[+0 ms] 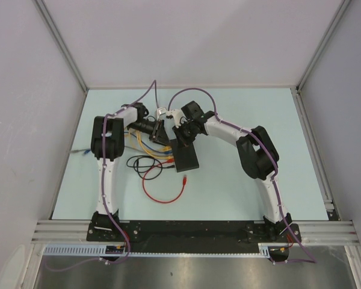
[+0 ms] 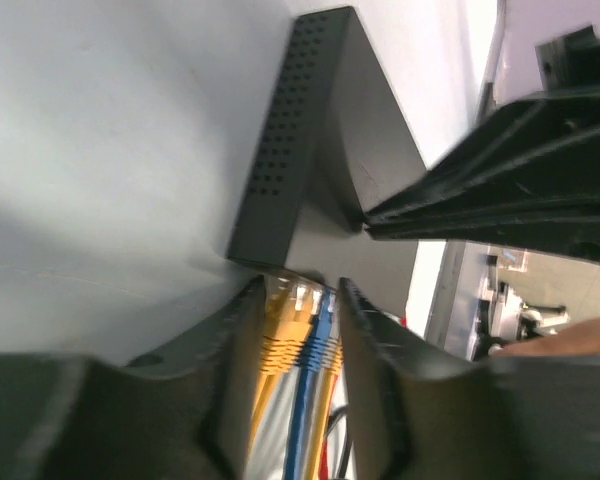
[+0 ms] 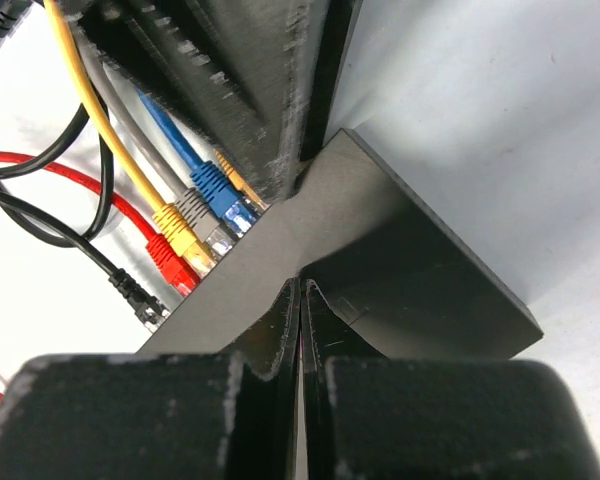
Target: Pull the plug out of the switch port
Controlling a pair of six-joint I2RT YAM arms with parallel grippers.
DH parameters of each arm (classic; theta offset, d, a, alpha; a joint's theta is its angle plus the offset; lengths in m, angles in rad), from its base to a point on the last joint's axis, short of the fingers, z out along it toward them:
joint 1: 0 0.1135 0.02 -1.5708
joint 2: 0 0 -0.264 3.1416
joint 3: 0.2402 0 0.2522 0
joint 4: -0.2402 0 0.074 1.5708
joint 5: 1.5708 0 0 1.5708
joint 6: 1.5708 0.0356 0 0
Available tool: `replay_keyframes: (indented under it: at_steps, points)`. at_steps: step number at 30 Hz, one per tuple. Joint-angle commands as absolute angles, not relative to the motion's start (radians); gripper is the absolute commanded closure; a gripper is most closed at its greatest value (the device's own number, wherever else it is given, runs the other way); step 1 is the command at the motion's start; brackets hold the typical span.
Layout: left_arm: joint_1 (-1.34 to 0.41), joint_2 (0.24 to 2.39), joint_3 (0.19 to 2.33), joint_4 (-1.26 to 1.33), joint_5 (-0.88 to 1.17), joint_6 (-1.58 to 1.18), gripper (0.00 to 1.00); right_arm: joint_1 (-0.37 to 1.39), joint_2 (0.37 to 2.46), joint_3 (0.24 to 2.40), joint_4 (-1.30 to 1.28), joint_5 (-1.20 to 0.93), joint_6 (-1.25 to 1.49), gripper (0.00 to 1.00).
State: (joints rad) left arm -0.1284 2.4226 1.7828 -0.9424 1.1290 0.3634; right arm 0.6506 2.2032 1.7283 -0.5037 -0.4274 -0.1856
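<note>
The flat black switch [image 1: 186,158] lies mid-table, its vented side [image 2: 277,150] showing in the left wrist view. Yellow [image 3: 180,232], grey [image 3: 205,222] and blue [image 3: 225,200] plugs sit side by side in the switch ports along its edge, with a red plug [image 3: 172,262] and a black one [image 3: 135,292] beside them. My left gripper [image 2: 298,285] is part open beside the yellow plug [image 2: 278,325] at the end of the row, with no plug between its fingers. My right gripper [image 3: 302,282] is shut and empty, tips resting on the switch top [image 3: 410,260]. The sockets themselves are hidden by the plugs.
A loose red cable [image 1: 162,195] loops in front of the switch, its free plug [image 1: 185,179] lying on the table. A black cable [image 1: 141,164] coils to the left, and a blue cable end [image 1: 78,152] lies near the left wall. White walls surround the table.
</note>
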Motion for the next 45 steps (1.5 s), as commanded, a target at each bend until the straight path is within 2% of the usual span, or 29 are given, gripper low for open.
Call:
replay_keyframes:
  at_steps: [1,6,10,20,29,39,45]
  points:
    - [-0.114,2.491,1.83,-1.168,1.13,0.55,0.54,0.65,2.243,1.72,-0.532,-0.387,-0.212,1.0]
    - [-0.114,2.48,1.815,-1.164,1.065,0.581,0.56,0.65,2.243,1.717,-0.531,-0.387,-0.21,1.0]
    - [-0.114,2.479,1.818,-1.16,1.028,0.581,0.65,0.649,2.243,1.718,-0.531,-0.39,-0.21,1.0]
    - [-0.126,2.474,1.801,-1.126,1.026,0.54,0.78,0.649,2.243,1.713,-0.526,-0.391,-0.21,1.0]
    - [-0.156,2.454,1.828,-1.06,0.959,0.45,0.99,0.649,2.247,1.715,-0.523,-0.385,-0.212,1.0]
    - [-0.141,2.396,1.951,-1.057,0.862,0.454,1.0,0.647,2.246,1.712,-0.519,-0.382,-0.213,1.0]
    - [-0.138,2.39,2.111,-1.084,0.801,0.468,1.0,0.647,2.25,1.715,-0.515,-0.38,-0.215,1.0]
